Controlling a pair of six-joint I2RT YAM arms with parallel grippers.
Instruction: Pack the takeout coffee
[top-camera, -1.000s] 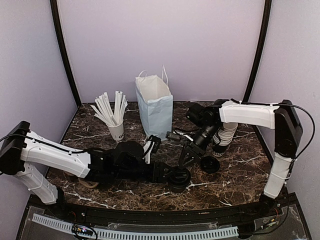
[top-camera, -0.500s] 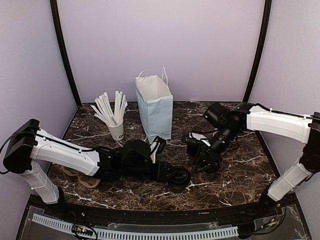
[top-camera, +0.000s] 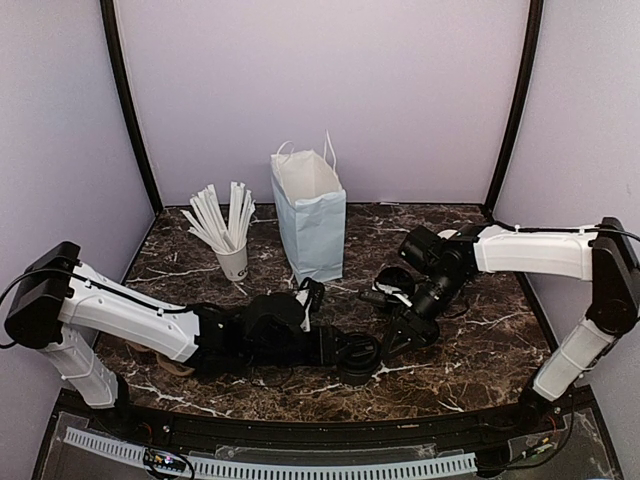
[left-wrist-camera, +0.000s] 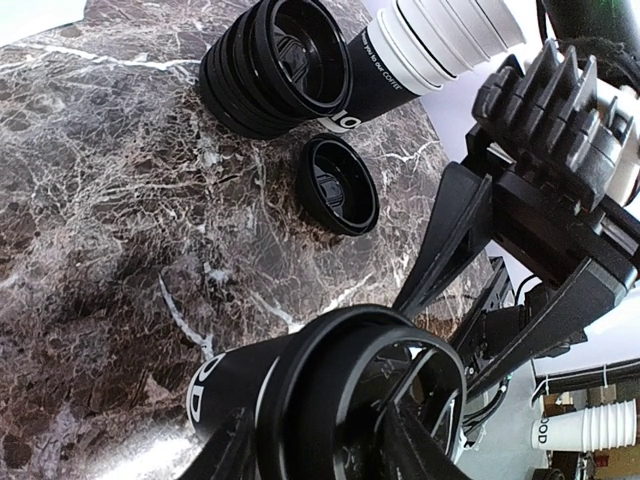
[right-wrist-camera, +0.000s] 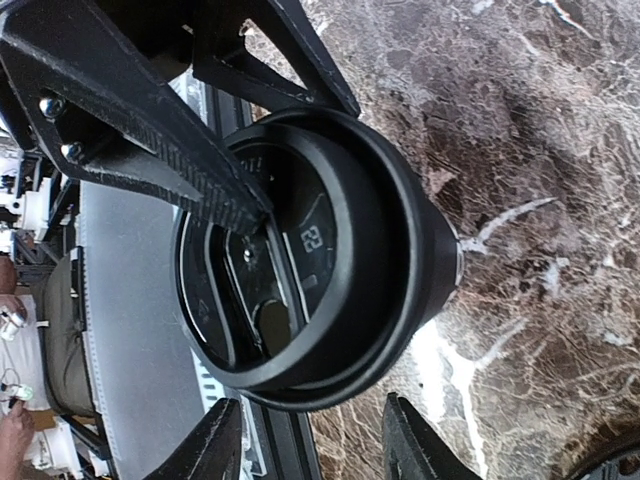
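Right gripper (top-camera: 392, 338) has swung in, fingers apart, beside takeout coffee (left-wrist-camera: 360, 400) standing on the table, left gripper (left-wrist-camera: 315, 455) closing at its lid.

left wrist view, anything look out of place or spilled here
Only a single black lid lying alone on the marble table, apart from the lid stack. No spill shows, and the takeout coffee has its lid on.

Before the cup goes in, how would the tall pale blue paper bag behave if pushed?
The tall pale blue paper bag stands upright and open on a narrow base, so it probably tips or slides easily. Its thin paper walls likely bend rather than resist.
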